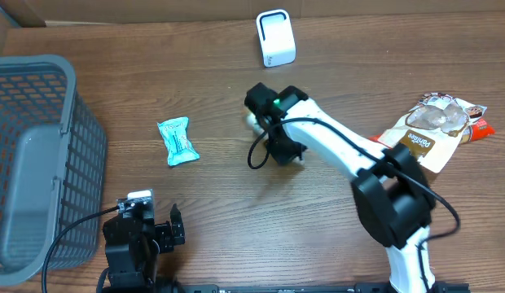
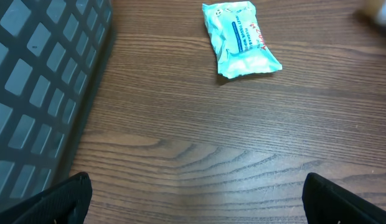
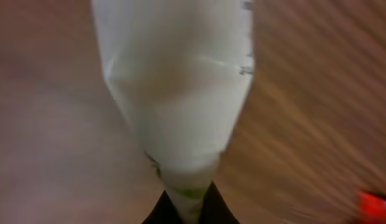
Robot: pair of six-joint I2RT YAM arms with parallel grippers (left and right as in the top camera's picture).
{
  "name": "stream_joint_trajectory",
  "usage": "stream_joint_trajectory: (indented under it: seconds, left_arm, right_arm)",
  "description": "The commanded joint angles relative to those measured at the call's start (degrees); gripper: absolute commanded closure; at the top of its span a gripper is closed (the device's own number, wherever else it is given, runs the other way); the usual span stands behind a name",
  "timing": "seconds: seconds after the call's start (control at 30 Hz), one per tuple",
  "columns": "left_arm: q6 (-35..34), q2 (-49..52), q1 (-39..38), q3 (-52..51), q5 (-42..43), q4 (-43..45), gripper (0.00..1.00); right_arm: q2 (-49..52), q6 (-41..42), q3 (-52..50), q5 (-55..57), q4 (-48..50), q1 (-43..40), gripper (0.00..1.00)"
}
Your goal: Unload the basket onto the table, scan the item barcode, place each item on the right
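Note:
A white pouch (image 3: pixel 174 81) with a green end fills the blurred right wrist view, and my right gripper (image 3: pixel 190 210) is shut on that green end. Seen from overhead, the right gripper (image 1: pixel 259 118) hovers over the table's middle, below the white scanner (image 1: pixel 275 38), with only a pale bit of the pouch (image 1: pixel 250 121) showing past the arm. My left gripper (image 2: pixel 196 202) stands open over bare wood at the front left, its black fingertips (image 2: pixel 62 199) far apart and nothing between them. In the overhead view the left gripper (image 1: pixel 163 232) sits beside the basket.
A teal wipes packet (image 1: pixel 177 141) (image 2: pixel 240 38) lies left of centre. The grey basket (image 1: pixel 32 155) (image 2: pixel 37 81) stands along the left edge. A brown and white snack bag (image 1: pixel 432 126) lies at the right. Cardboard walls line the back.

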Motion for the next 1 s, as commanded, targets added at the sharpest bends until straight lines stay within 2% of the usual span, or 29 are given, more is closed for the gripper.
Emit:
stream_joint_trajectory:
  seconds: [0.0,0.1,0.43,0.73,0.97]
  left_arm:
    - [1.1,-0.2,0.3,-0.1,0.5,0.1,0.00]
    - [1.1,-0.2,0.3,-0.1,0.5,0.1,0.00]
    - [1.1,-0.2,0.3,-0.1,0.5,0.1,0.00]
    - [1.1,-0.2,0.3,-0.1,0.5,0.1,0.01]
    - [1.1,-0.2,0.3,-0.1,0.5,0.1,0.01]
  right_arm:
    - [-7.5,-6.0,2.6,-21.9,1.0,0.2,0.96]
    - [-7.6,-8.9,2.2,-33.3,2.2,0.2,0.96]
    - [-5.6,-8.8,-6.2,-45.5,9.3,-3.9,0.96]
    - [-5.5,-8.7,-17.4,-51.9,16.3,-12.3,0.96]
    - [-5.5,-8.8,-22.4,-52.4,17.6,-14.4,0.96]
